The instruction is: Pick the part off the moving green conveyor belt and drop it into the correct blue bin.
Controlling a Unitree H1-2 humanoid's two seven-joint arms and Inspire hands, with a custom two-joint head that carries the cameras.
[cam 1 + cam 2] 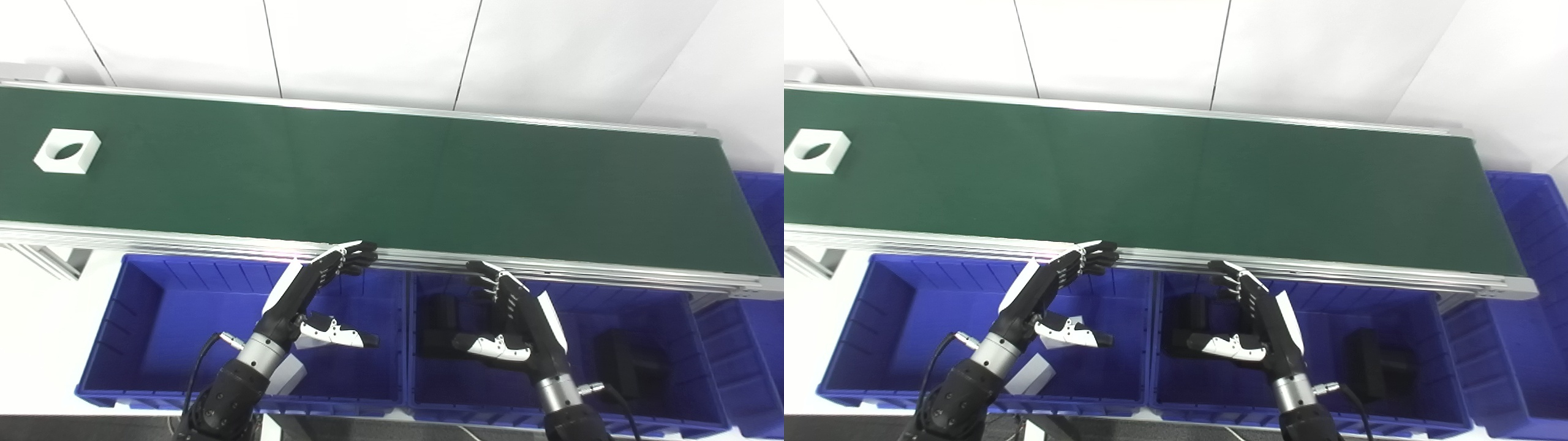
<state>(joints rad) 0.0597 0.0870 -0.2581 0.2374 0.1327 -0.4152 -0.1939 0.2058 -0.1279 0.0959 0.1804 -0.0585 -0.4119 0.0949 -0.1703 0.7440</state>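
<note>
One white part [67,150] lies on the belt [392,177], at the far left end of it. It is a flat square block with an oval hole through it, so it has no clear long axis; its sides are turned a little against the belt edge.

Both hands wait at the near rail of the belt, about the middle of its length, and the part is well apart from them, far to the left and across the belt. The left hand [315,294] is the nearer one, so I judge it is the hand for the pick. Its fingers are spread and lightly curled, tips just at the rail, thumb out to the side; it holds nothing. The right hand [514,321] is the same: fingers apart, thumb out, empty.

Under the rail stand two bins side by side. The left bin [144,288] holds white pieces [1032,375], partly hidden by the left arm, so I cannot count them surely. The right bin [686,312] holds two black parts [625,361]. A third blue bin [1528,214] shows at the right end of the belt.
</note>
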